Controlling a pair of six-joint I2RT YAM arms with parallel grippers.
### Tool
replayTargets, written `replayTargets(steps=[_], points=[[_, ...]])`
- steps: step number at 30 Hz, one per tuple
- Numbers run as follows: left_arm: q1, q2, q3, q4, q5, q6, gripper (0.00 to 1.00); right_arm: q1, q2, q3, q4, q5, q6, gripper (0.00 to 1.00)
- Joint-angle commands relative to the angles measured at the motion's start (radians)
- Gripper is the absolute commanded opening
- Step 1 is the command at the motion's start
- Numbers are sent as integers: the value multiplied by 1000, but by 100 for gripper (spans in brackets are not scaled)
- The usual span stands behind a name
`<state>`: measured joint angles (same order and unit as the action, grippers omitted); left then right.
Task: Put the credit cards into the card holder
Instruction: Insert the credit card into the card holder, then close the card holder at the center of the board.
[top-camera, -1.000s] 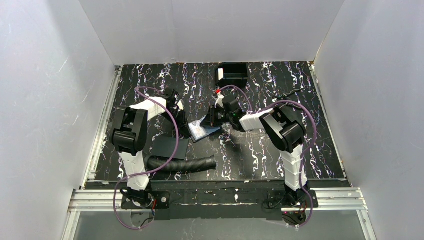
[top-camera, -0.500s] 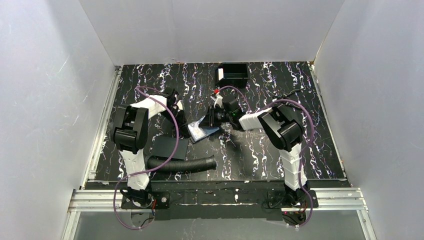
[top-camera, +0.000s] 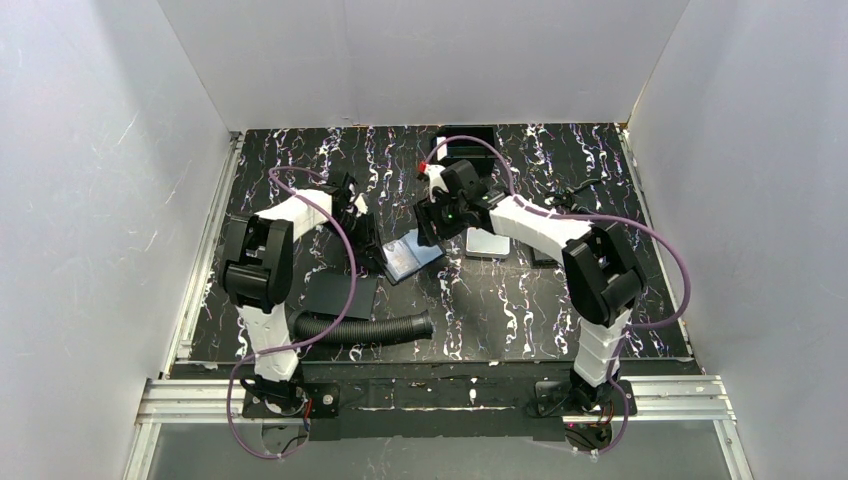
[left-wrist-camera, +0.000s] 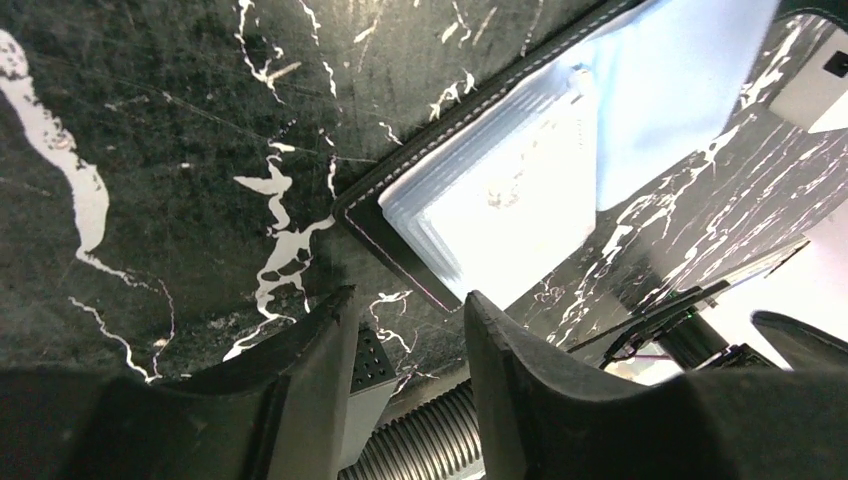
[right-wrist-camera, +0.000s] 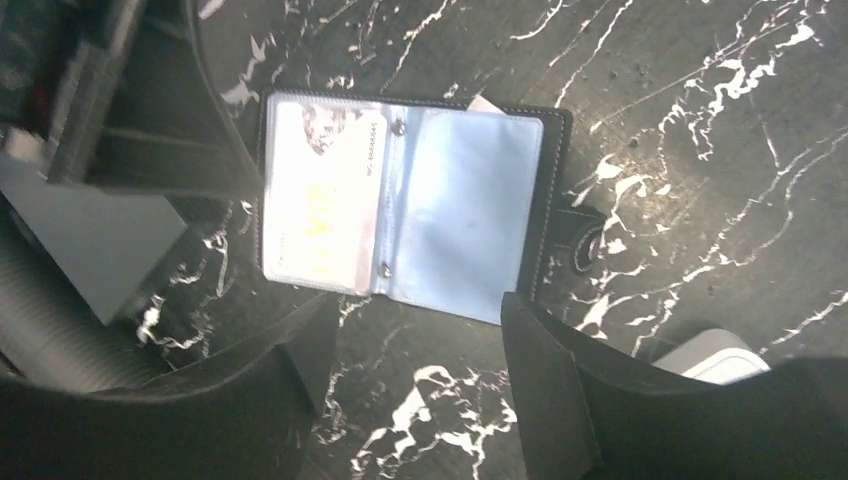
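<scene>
**Two open grippers at an opened card holder**

We see the black card holder (right-wrist-camera: 555, 180) lying open, flat on the marbled table (top-camera: 300, 160) between the arms. A pale credit card (right-wrist-camera: 320, 200) sits in one clear sleeve; an empty bluish sleeve covers the other leaf. The right gripper (right-wrist-camera: 420, 390) hovers above, jaws wide, empty. The left gripper (left-wrist-camera: 405, 350), jaws narrowly parted and empty, stands just beside one corner.

No legible text anywhere. Just ahead of my right gripper (right-wrist-camera: 415, 322), card (right-wrist-camera: 320, 200) in left sleeve of holder (right-wrist-camera: 556, 190) carries dark mark, thin print line, yellowish lettering. All too blurred to read.
</scene>
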<state>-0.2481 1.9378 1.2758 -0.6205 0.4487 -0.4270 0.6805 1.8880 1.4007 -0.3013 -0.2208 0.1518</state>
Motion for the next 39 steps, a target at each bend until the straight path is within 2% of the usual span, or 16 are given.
replayTargets(steps=[1,3,4,5,7,13,14,17,21,24,30,36,39], points=[[15,-115,-10,-24,-6,37,45,34,-97,-146,95,14,-135,73],[30,-145,-9,-47,0,46,47,56,-152,-247,257,-24,-153,78],[38,-158,-9,-58,1,50,49,67,-180,-296,350,-36,-192,90],[46,-174,-7,-70,-1,57,51,83,-193,-342,438,-42,-219,97],[59,-216,-5,-95,-17,70,56,131,-198,-385,531,-23,-294,98],[85,-323,-20,-133,-71,83,66,252,-87,-302,537,94,-400,98],[85,-339,-24,-137,-82,80,70,271,-64,-269,516,128,-401,98],[85,-388,-41,-140,-133,52,74,324,-17,-248,538,288,-385,98],[90,-430,-52,-152,-226,8,75,392,46,-211,546,581,-310,98],[99,-443,-60,-149,-241,1,76,409,92,-191,563,721,-271,98],[128,-445,-67,-144,-273,-10,77,410,181,-144,549,785,-220,98],[139,-452,-80,-135,-288,-15,78,403,190,-201,569,823,-158,88],[148,-447,-87,-134,-285,-12,78,393,193,-197,547,768,-127,76]])
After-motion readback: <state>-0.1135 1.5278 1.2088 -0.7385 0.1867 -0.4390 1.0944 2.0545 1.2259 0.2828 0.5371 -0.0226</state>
